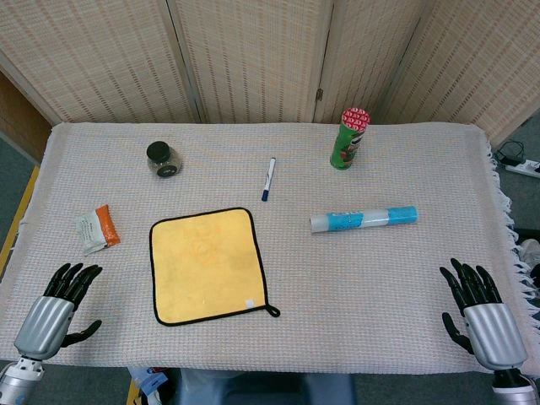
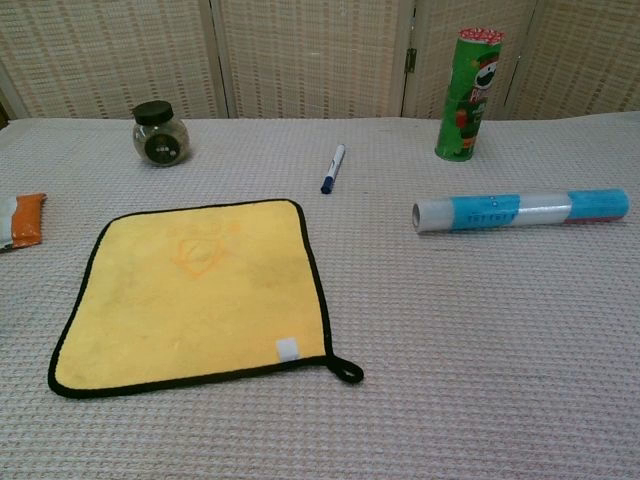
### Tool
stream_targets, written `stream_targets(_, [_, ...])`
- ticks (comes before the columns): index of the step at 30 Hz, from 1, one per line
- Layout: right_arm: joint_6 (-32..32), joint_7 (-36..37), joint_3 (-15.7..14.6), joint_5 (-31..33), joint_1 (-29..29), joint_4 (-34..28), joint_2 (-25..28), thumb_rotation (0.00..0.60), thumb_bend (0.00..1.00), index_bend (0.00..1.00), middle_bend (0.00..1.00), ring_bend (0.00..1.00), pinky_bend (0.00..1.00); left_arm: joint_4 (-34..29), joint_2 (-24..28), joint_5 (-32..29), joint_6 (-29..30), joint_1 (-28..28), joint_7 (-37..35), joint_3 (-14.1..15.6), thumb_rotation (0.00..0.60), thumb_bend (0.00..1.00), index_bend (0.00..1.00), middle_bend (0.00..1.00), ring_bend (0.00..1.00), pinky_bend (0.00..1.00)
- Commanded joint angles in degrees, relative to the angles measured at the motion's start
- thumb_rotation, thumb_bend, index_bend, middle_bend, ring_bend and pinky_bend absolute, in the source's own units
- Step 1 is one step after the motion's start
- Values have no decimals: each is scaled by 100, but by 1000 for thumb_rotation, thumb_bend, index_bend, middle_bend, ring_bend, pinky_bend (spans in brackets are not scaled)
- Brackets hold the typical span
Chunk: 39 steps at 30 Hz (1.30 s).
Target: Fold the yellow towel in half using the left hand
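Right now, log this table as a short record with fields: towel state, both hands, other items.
towel: yellow towel lies flat and unfolded, black-edged, loop at its near right corner
left hand: left hand open at the near left edge, apart from the towel
right hand: right hand open at the near right edge
other items: jar, pen, green can upright, blue roll lying down, orange packet

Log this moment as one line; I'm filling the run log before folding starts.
stage: pre-fold | yellow towel: flat, unfolded, untouched | left hand: open, left of towel, apart | right hand: open, idle
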Motion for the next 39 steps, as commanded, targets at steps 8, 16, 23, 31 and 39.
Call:
stream_targets(8, [-128,18,-33,-117,80,-26,-16,600,483,0,0,0,0,49,-98,238,70,-4,-249,16,600,250,36,128,73,16])
stream_targets(16, [-72,-220,86,-63,85,-65,-93,600,483,0,0,0,0,319,-756,316,221,-572,-1214,-679,600,259,433,961,999,1000])
stream_targets(23, [-356,-268,141,195,179,-67,-122,600,482,0,0,0,0,-342,-402,-991,-2264,-1687,-2464,-938,600,435,364,1000,1000,1000])
stream_targets(31, [-876,-47,175,586,365,17,-108,600,482,0,0,0,0,974,-1602,-2111,-2840,-2380,-1505,-1693,600,436,419,1000,1000,1000])
stream_targets(39, [-1042,191,299,908,453,118,-78,600,483,0,0,0,0,2262,-2348,-2936,-3701,-3048,-978,-2062,600,429,396,1000,1000,1000])
